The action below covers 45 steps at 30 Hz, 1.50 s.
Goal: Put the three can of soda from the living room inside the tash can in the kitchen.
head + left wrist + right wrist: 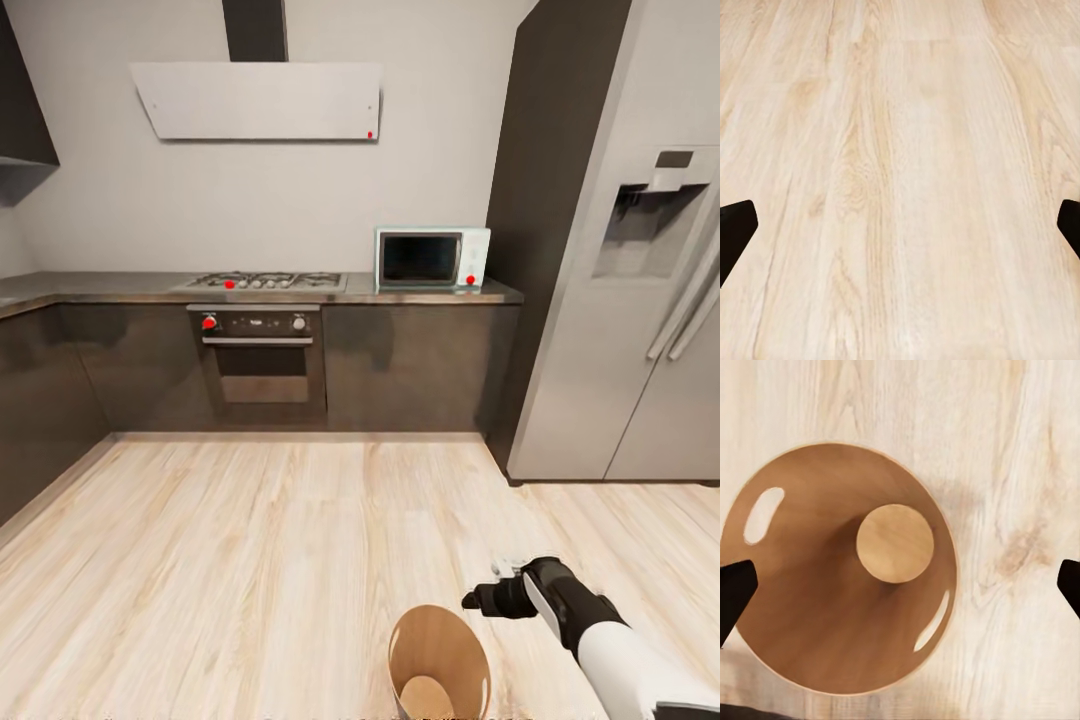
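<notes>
I am in the kitchen, facing the far wall. The tash can [440,662] stands upright on the light wood floor [250,560] at the near edge of the scene, slightly right of centre. Its brown inside tapers down to a paler round bottom, and that bottom is bare — no can of soda lies in it. From my right wrist camera I look straight down into the bin [832,607]: two slot-shaped handle cut-outs pierce the wall near the rim on opposite sides, and floor shows through them.

My right gripper [483,598] hangs just right of the bin's rim, a little beyond it and above floor level. In the right wrist view the two black fingertips [735,592] sit at opposite edges, spread wide apart with nothing between them — released, holding nothing.

My left gripper [900,225] points at plain floorboards; its fingers [733,229] also stand far apart at the frame edges, empty.

Far side: dark cabinets run along the wall and turn down the left side. A gas hob [265,281] sits on the counter above the oven [262,360], a white hood [258,100] over both. The pale microwave [432,258] stands at the right end of the counter. The large steel fridge [640,300] fills the right side.
</notes>
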Motion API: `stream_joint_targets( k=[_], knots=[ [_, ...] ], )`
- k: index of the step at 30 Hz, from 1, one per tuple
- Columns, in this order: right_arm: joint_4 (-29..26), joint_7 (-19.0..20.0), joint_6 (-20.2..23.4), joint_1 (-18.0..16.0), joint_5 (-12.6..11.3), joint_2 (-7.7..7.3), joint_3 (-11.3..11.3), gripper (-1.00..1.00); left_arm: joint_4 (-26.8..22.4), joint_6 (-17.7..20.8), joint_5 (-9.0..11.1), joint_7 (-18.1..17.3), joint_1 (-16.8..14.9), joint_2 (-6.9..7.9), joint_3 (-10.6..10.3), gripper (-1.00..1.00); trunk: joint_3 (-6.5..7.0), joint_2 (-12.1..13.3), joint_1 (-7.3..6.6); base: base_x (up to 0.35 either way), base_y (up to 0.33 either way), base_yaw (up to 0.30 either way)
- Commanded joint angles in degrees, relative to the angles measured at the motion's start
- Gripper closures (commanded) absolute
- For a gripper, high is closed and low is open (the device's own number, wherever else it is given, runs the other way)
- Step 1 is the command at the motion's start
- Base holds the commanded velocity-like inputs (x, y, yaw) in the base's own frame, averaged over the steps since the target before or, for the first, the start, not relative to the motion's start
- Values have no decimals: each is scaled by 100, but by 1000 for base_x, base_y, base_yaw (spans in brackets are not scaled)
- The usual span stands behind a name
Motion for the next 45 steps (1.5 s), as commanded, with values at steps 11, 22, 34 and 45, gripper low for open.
stream_joint_targets(
  k=[11, 22, 34, 45],
  knots=[
    [452, -9, -384, 4, 5, -119, 34, -100, 0, -2, -1, 7, 0, -2, -1, -100, -198, -443, 242, 0, 0, 0],
    [513, -2, -778, 4, 5, -241, 42, -100, 0, -2, -3, 9, 0, -7, -3, -100, -395, -884, 484, 0, 0, 0],
    [457, -9, -760, 3, 22, -182, 44, -100, 0, 1, -6, 0, 0, 2, 1, -100, -611, -1365, 747, 0, 0, 0],
    [411, -19, -736, -35, 7, -211, 19, -100, 1, -2, -16, 0, 0, -4, -1, -100, -808, -1806, 989, 0, 0, 0]
  ],
)
